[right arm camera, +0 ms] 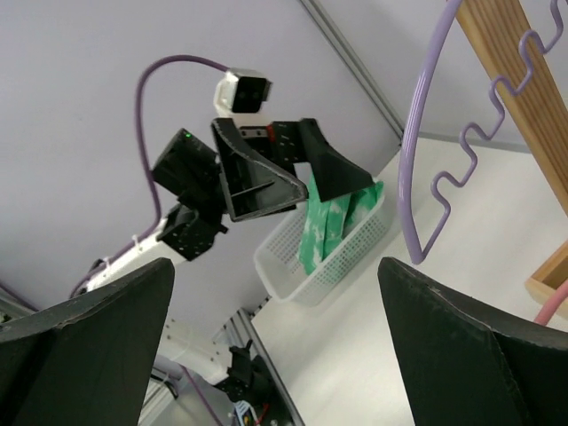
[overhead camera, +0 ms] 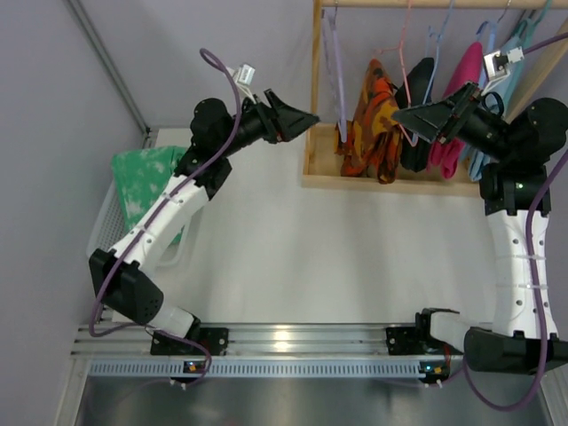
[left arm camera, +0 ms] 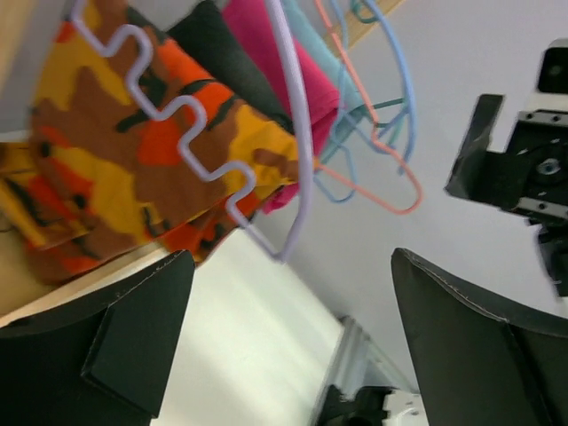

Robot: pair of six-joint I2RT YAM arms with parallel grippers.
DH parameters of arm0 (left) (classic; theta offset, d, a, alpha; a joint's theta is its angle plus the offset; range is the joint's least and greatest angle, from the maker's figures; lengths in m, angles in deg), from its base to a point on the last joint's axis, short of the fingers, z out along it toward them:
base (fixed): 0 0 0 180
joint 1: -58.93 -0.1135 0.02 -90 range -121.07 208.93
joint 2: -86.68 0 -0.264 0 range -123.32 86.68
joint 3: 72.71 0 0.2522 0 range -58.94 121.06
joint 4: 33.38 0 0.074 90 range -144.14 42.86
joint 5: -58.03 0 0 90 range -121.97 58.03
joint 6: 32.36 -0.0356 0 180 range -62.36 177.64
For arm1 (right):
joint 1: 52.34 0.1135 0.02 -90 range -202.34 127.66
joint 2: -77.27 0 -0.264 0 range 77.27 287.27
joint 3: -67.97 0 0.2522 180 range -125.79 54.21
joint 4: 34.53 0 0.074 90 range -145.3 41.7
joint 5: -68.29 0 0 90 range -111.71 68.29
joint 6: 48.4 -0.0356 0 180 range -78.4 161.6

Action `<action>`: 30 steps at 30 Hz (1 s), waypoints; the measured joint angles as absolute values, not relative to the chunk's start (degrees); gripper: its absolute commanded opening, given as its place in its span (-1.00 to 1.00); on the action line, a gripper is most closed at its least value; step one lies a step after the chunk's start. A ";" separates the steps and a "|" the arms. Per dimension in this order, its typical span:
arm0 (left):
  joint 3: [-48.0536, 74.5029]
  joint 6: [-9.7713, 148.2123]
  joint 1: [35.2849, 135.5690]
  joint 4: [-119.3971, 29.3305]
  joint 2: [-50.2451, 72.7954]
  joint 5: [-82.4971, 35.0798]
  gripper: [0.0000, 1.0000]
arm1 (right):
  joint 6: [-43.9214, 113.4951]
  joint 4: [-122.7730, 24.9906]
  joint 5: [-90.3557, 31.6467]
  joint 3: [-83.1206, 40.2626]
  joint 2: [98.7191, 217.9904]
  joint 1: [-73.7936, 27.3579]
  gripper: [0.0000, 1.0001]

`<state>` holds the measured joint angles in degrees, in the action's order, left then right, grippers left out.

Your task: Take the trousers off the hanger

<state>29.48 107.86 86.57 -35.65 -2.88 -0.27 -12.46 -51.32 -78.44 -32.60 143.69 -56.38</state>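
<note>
An empty purple hanger (overhead camera: 337,82) hangs at the left end of the wooden rack (overhead camera: 312,98). Beside it hang orange camouflage trousers (overhead camera: 373,129) on a salmon hanger. My left gripper (overhead camera: 297,120) is open just left of the purple hanger, holding nothing. In the left wrist view the purple hanger (left arm camera: 297,133) ends just above the gap of the left gripper (left arm camera: 291,297), with the orange trousers (left arm camera: 133,169) behind it. My right gripper (overhead camera: 424,120) is open in front of the hanging clothes. In its wrist view the right gripper (right arm camera: 275,284) is empty, the purple hanger (right arm camera: 413,177) to its upper right.
Green patterned trousers (overhead camera: 146,182) lie in a white basket (overhead camera: 105,222) at the table's left edge, seen again in the right wrist view as the basket (right arm camera: 288,266). Black (overhead camera: 417,115), pink (overhead camera: 454,111) and light blue (overhead camera: 493,84) garments hang further right on the rack.
</note>
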 measured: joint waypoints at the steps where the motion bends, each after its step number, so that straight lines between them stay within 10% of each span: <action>1: 27.75 105.02 85.89 -37.14 -0.69 -0.92 0.98 | -11.17 -52.53 -78.62 -32.45 143.40 -56.38 0.99; 14: 4.45 70.68 83.88 -49.40 25.76 -9.29 0.97 | 2.69 -67.54 -70.60 -48.62 149.63 -57.65 0.97; 30: -0.14 62.74 83.88 -52.39 29.93 -12.42 0.97 | 1.83 -71.96 -65.11 -53.82 163.82 -58.13 0.76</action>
<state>-0.14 62.74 83.88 -52.39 29.93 -12.42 1.83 -71.96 -65.11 -53.82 163.82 -58.13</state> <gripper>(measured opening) 0.986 0.899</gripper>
